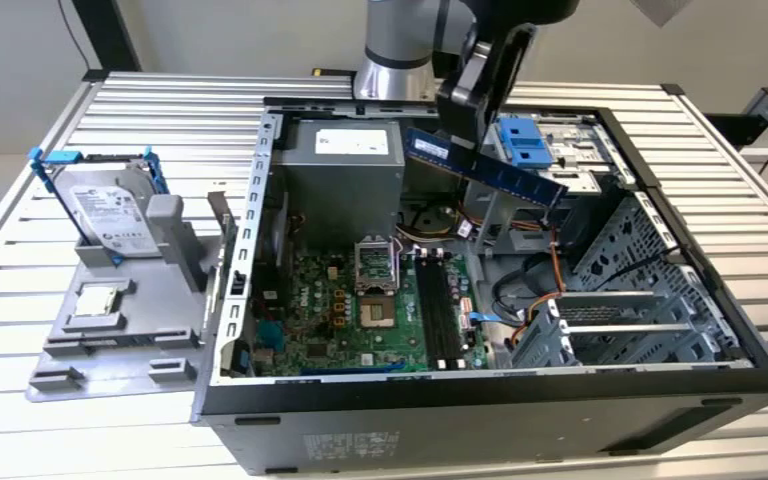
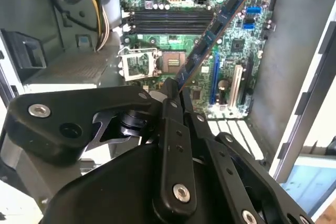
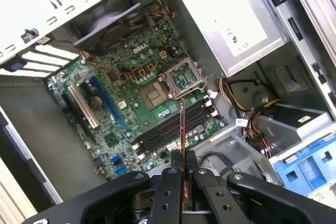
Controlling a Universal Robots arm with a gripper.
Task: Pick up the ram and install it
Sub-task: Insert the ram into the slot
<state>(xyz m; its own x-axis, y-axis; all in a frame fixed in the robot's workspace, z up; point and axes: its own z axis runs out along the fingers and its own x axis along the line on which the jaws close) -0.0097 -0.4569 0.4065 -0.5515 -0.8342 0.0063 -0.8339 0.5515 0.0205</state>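
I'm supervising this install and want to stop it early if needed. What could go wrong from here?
1. The tool grips the ram a little off its middle, so the longer free part may pivot or slip under insertion force.
2. In the exterior view the ram hangs slanted, not level with the memory slots, so it may enter askew.
3. One free end looks close to the blue bracket in the case's drive bay and could snag there.

Silver-grey arm [image 1: 395, 45], matte black jaws, bright silver screws [image 2: 181, 192]
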